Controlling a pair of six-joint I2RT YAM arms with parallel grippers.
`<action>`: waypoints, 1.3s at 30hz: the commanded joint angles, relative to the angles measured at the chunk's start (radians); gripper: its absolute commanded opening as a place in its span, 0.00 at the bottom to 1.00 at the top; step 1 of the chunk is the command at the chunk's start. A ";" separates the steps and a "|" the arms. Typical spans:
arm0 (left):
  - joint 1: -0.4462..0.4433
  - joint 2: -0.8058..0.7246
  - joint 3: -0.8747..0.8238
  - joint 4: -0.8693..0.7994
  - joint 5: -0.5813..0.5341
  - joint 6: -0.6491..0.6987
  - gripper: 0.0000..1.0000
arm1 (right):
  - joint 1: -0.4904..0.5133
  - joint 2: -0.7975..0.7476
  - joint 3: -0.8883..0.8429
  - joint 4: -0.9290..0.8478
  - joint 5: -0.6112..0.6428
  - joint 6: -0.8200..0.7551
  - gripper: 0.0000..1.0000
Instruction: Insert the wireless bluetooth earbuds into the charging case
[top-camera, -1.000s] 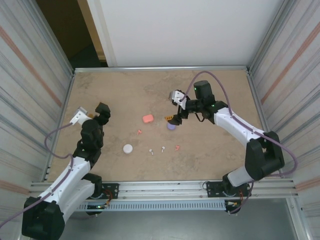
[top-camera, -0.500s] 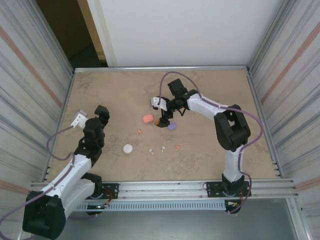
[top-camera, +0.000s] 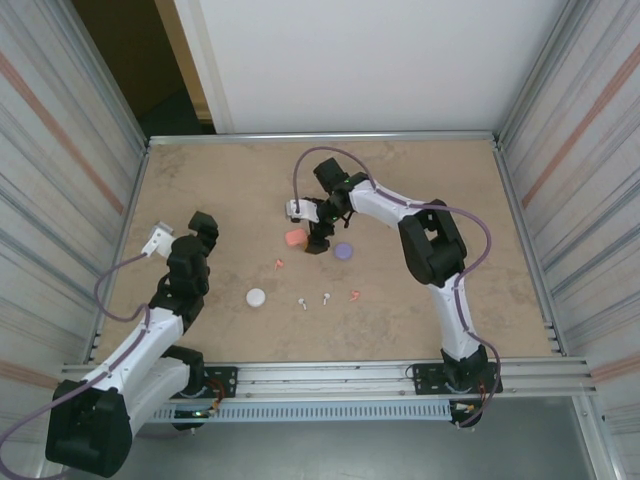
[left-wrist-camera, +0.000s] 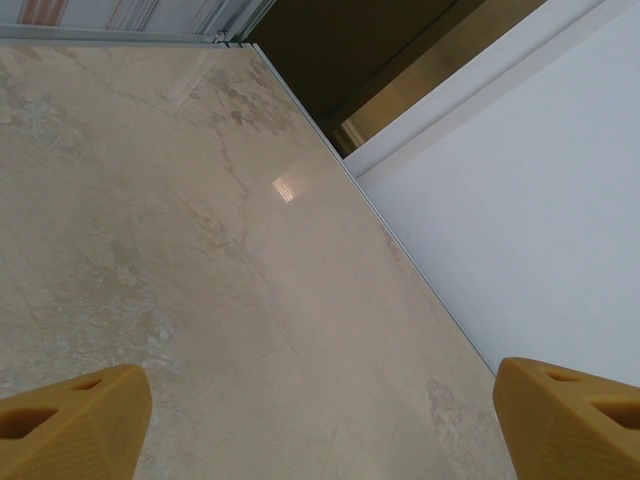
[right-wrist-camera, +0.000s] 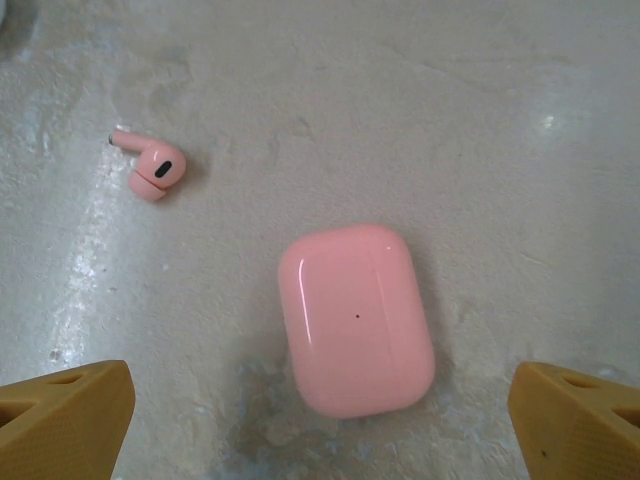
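The right arm has swung left off the round purple case (top-camera: 343, 251), its open right pincer (right-wrist-camera: 320, 430) now over the shut glossy pink charging case (right-wrist-camera: 357, 320), whose slick shell could squirt aside and knock the tiny pink earbud (right-wrist-camera: 150, 172) lying loose nearby on the worktop (right-wrist-camera: 500, 120).

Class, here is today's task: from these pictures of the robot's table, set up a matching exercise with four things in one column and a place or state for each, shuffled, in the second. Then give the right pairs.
Column one
1. pink case
2. purple case
3. white case
4. left gripper

Column two
a. open over bare table
b. the case nearest the table's near edge
c. lying closed under the open right gripper
d. just right of the pink case in the top view

Pairs: 1-c, 2-d, 3-b, 4-a
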 joint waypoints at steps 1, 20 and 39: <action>0.007 0.008 0.023 -0.014 -0.031 -0.019 0.88 | 0.013 0.055 0.080 -0.091 0.037 -0.020 0.93; 0.022 0.007 0.024 -0.019 -0.024 -0.014 0.88 | 0.036 0.197 0.269 -0.196 0.091 -0.035 0.81; 0.027 -0.006 0.019 -0.024 -0.019 -0.016 0.88 | 0.057 0.189 0.266 -0.165 0.163 -0.045 0.48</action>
